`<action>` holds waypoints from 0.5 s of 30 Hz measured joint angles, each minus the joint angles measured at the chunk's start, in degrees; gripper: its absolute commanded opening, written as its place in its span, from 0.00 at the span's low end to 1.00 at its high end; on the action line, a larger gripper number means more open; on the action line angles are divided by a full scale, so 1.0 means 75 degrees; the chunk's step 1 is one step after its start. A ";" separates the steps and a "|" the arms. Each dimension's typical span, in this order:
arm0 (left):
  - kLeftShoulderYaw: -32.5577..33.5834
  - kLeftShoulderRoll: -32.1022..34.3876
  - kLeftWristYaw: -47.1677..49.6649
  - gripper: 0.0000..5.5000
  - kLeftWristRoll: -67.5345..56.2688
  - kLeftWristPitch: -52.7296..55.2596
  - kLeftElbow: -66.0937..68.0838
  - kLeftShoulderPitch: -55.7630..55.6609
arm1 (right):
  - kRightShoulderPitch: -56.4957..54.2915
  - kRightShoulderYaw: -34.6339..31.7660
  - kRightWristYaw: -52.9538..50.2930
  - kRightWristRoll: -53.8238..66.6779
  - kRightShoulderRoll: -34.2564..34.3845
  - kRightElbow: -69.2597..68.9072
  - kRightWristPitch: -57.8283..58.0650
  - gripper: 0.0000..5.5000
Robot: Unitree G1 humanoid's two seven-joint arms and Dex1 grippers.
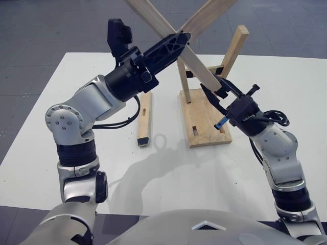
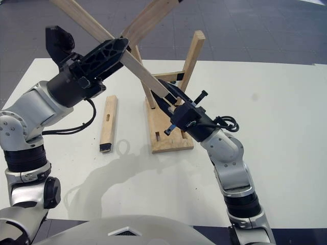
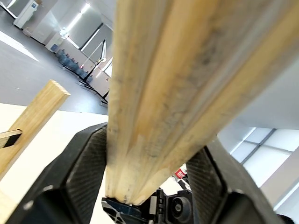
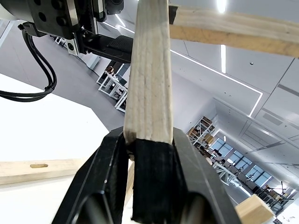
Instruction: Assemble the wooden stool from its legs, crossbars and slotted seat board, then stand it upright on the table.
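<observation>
White table (image 1: pixel 286 102) holds seat board (image 1: pixel 204 120); jaws clamp crossed legs (image 1: pixel 156 21).

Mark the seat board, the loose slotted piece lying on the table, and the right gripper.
seat board (image 1: pixel 203 118), left eye view, bare top face.
loose slotted piece (image 1: pixel 144 127), left eye view, below its slot.
right gripper (image 1: pixel 213 84), left eye view, between its fingertips.

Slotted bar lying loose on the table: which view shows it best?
Right eye view: the slotted bar lies whole, left of the seat board. Left eye view shows it nearly as well; right wrist view catches a stretch with its slot.
</observation>
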 measured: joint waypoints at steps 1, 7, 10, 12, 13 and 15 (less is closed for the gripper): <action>-0.0017 0.0033 -0.0057 0.41 0.0147 0.0000 -0.0027 0.0001 | 0.0037 0.0000 0.0005 0.0000 -0.0002 -0.0004 0.0009 0.18; -0.0037 0.0112 -0.0378 0.40 0.0592 0.0001 -0.0176 0.0057 | 0.0054 -0.0048 0.0104 0.0020 -0.0063 -0.0006 0.0028 0.18; -0.0039 0.0122 -0.0506 0.40 0.0715 -0.0005 -0.0206 0.0174 | 0.0053 -0.0068 0.0200 0.0047 -0.0104 0.0037 0.0027 0.18; -0.0039 0.0055 -0.0508 0.39 0.0800 -0.0044 -0.0207 0.0177 | 0.0047 -0.0081 0.0214 0.0056 -0.0113 0.0056 0.0027 0.25; -0.0040 -0.0026 -0.0505 0.39 0.0871 -0.0082 -0.0205 0.0183 | 0.0037 -0.0092 0.0261 0.0056 -0.0142 0.0061 0.0028 0.29; -0.0044 -0.0128 -0.0464 0.39 0.0938 -0.0164 -0.0198 0.0186 | 0.0030 -0.0042 0.0420 0.0067 -0.0183 0.0061 0.0063 0.35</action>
